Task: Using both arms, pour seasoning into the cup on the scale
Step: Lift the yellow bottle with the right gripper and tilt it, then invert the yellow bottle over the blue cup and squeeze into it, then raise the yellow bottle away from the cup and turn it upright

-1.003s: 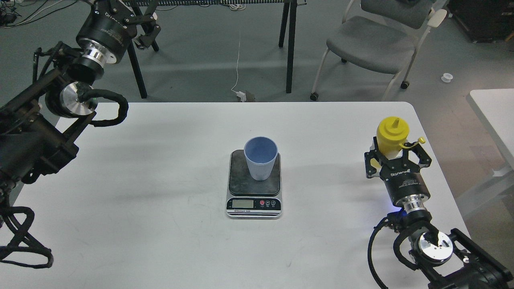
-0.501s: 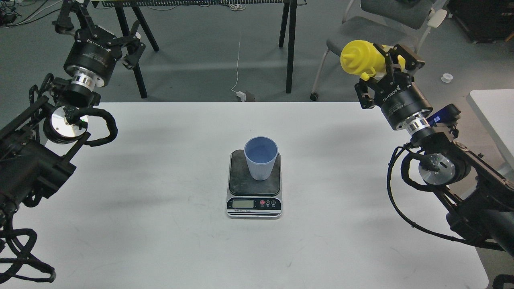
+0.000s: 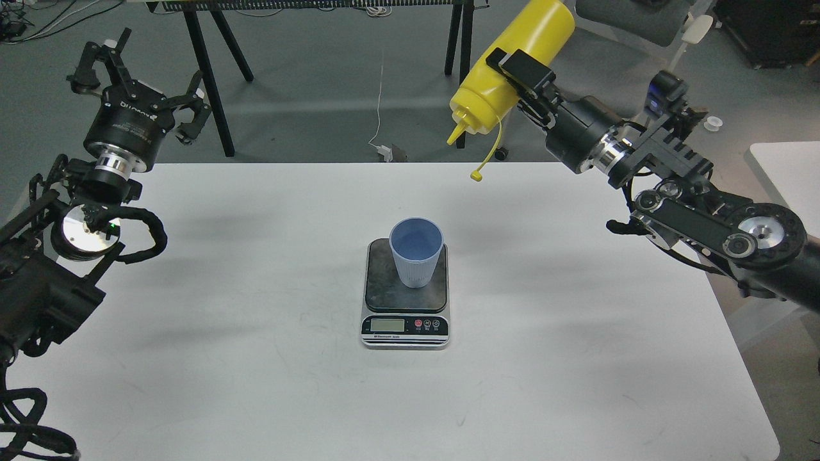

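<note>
The light blue ribbed cup (image 3: pixel 416 254) stands upright on the dark platform of the small scale (image 3: pixel 405 315) at the middle of the white table (image 3: pixel 256 358). My right gripper (image 3: pixel 522 80) is shut on the yellow seasoning bottle (image 3: pixel 506 70) and holds it high above the table's far edge, tipped with the nozzle pointing down and left. Its small tip cap (image 3: pixel 475 176) hangs loose on its tether. The nozzle is up and to the right of the cup, not over it. My left gripper (image 3: pixel 138 80) is open and empty beyond the table's far left corner.
A black trestle table's legs (image 3: pixel 211 77) stand on the floor beyond the table. A grey chair (image 3: pixel 634 19) is at the back right. A second white table's corner (image 3: pixel 785 173) shows at the right edge. A white cable (image 3: pixel 381 96) lies on the floor.
My right arm has lifted the bottle from the table's right side, swung it up and left, and tipped it nozzle down. My left gripper has moved left and down a little, staying open.
</note>
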`<state>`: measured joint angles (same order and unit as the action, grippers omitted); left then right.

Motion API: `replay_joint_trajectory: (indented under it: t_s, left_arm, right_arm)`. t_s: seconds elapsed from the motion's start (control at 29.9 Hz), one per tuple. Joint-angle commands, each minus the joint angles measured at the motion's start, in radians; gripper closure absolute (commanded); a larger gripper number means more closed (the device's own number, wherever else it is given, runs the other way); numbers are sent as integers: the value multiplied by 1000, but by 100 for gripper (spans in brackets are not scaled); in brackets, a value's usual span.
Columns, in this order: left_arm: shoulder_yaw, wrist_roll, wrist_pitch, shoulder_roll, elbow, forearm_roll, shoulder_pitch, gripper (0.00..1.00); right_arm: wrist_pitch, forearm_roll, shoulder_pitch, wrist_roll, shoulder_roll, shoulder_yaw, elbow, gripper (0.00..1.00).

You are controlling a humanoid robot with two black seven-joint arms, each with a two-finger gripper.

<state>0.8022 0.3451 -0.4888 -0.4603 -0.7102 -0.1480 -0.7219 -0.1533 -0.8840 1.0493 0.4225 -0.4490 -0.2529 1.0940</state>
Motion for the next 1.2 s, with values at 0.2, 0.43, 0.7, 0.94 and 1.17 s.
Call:
replay_joint_trajectory:
  t_s: [0.2,0.43,0.7,0.94,1.17]
  left_arm:
    - [-5,0,0,0,0,5,1,1]
    - [-6,2,0,-12,-5,7,16,1]
    - [-6,5,0,-35,-23,5,19,1]
    - [-6,6,0,-31,-26,5,19,1]
    - [3,9,0,-38,-83,5,15,1]
  right_arm:
    - [-95,-272,130,18,119,242,-153,65]
    - [-204,-365,91,19,262,337,-279,65]
    - [-246,-365,43,19,299,336,-281,67]
    - [-246,-365,43,18,300,336,-281,66]
    - [-209,-259,41,16,248,212,-218,66]
